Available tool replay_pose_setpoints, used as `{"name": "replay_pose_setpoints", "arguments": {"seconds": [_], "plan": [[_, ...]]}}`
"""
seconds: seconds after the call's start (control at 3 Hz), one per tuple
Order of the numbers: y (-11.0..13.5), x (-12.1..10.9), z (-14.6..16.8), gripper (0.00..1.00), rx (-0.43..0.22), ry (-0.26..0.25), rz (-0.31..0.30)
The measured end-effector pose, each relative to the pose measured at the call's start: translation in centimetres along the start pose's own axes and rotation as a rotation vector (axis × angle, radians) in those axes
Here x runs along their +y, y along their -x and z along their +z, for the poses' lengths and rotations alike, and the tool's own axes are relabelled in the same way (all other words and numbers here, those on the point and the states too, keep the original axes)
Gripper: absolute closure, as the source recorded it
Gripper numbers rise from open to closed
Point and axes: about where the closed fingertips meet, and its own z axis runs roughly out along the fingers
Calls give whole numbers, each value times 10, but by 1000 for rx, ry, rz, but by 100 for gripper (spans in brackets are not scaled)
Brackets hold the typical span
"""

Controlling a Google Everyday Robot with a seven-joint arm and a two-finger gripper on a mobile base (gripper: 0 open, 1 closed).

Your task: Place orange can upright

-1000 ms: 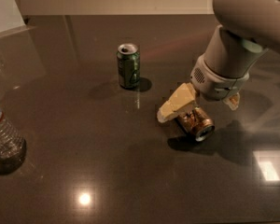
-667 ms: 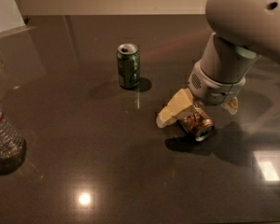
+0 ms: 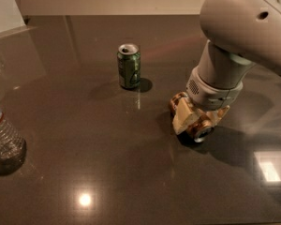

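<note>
hand [image 3: 202, 120] low over dark glossy bench [image 3: 107, 172], closing around coppery orange aluminium can [image 3: 178, 101] lying sideways beneath it, apparently for tipping upright.

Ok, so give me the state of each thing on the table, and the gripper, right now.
gripper: down at the table, right side, closing on the orange can.
orange can: lying on its side on the table.
green can: upright, standing free.
water bottle: upright at the left edge.

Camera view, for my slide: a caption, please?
Gripper closing around the orange can lying on the dark table, green can upright behind.
</note>
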Motion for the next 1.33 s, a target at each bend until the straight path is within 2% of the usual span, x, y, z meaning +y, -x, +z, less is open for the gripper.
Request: {"name": "replay_pose_setpoints", "arguments": {"seconds": [0.33, 0.67, 1.0, 1.33], "plan": [[1, 0, 0, 65, 1, 6, 9], [-7, -4, -7, 88, -11, -18, 102], [-34, -17, -30, 100, -52, -84, 264], [-66, -32, -55, 100, -77, -166, 436]]}}
